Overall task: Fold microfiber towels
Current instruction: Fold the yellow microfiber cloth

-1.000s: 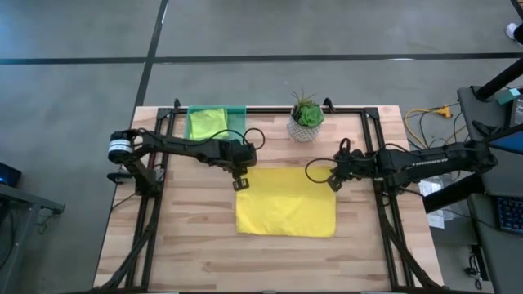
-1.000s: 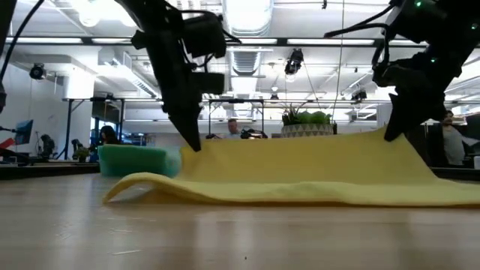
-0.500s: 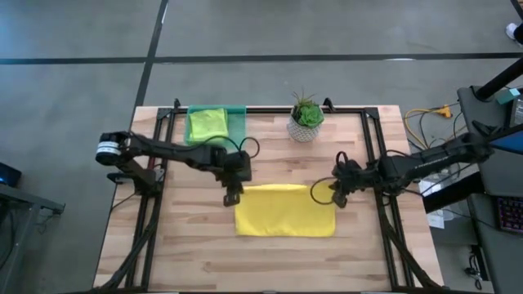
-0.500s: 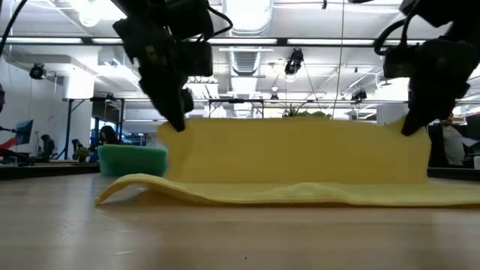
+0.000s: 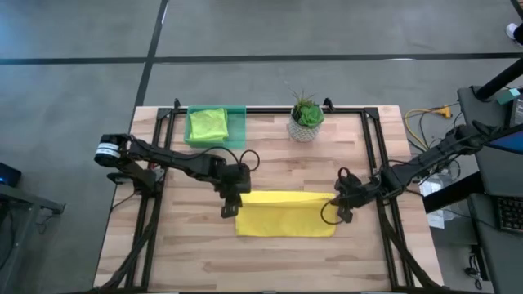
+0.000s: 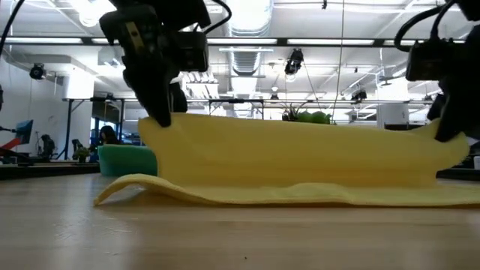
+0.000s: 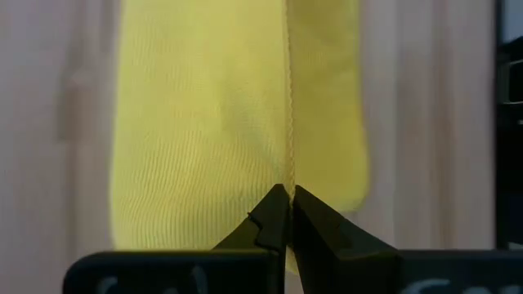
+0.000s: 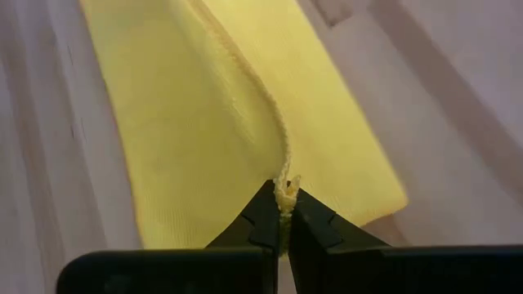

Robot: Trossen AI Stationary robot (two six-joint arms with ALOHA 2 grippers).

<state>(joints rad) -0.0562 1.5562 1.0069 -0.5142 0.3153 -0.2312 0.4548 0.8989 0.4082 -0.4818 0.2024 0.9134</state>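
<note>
On wooden table (image 5: 270,253), both claws, left (image 5: 229,211) and right (image 5: 343,214), clamped on yellow towel (image 5: 286,220) corners, hauling edge toward six o'clock to fold.

The wooden table (image 5: 188,253) has light planks and a black metal frame along its left, right and far edges. A yellow towel (image 5: 286,220) lies near the middle of the surface, a little toward the right edge. A see-through green tray (image 5: 237,124) rests at the far edge, toward the left corner. A small potted plant (image 5: 306,118) stands at the far edge, near its middle.
</note>
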